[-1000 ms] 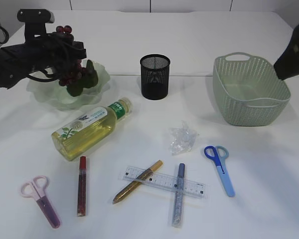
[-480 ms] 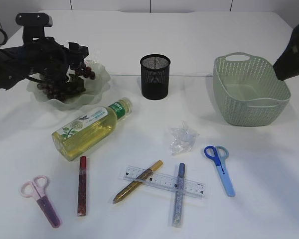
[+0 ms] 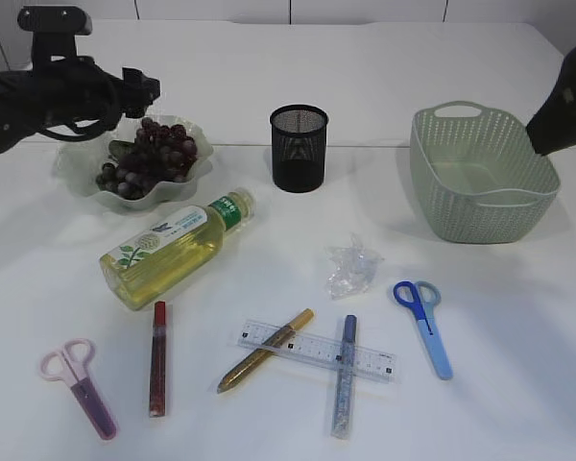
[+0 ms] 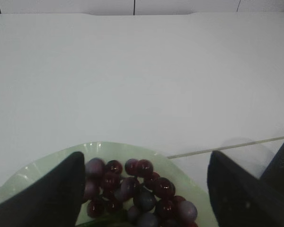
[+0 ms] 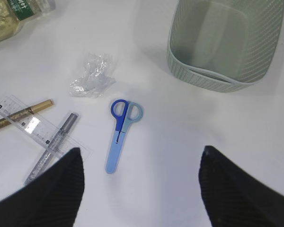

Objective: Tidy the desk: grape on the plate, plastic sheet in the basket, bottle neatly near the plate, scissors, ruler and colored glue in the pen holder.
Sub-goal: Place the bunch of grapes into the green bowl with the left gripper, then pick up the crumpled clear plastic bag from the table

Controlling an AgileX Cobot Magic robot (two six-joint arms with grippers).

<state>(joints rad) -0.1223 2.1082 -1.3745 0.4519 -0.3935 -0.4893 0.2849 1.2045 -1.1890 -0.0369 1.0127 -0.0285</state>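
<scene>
Grapes (image 3: 146,157) lie on the plate (image 3: 77,181), so that step looks done; bottle (image 3: 176,247), plastic sheet (image 3: 350,265), both scissors, ruler (image 3: 317,351) and glue pens lie loose in front of the plate. The left gripper (image 4: 144,189) hangs empty, jaws wide apart, just above the plate's grapes. The right gripper (image 5: 139,189), also spread and empty, hovers far to the plate's right by the basket.

Beside the black mesh pen holder (image 3: 299,148) lay dark purple grapes (image 3: 146,157) on a pale green plate (image 3: 77,178), a yellow-filled bottle (image 3: 177,249), a pale green woven basket (image 3: 483,174), blue scissors (image 3: 423,323) and pink scissors (image 3: 79,385).
</scene>
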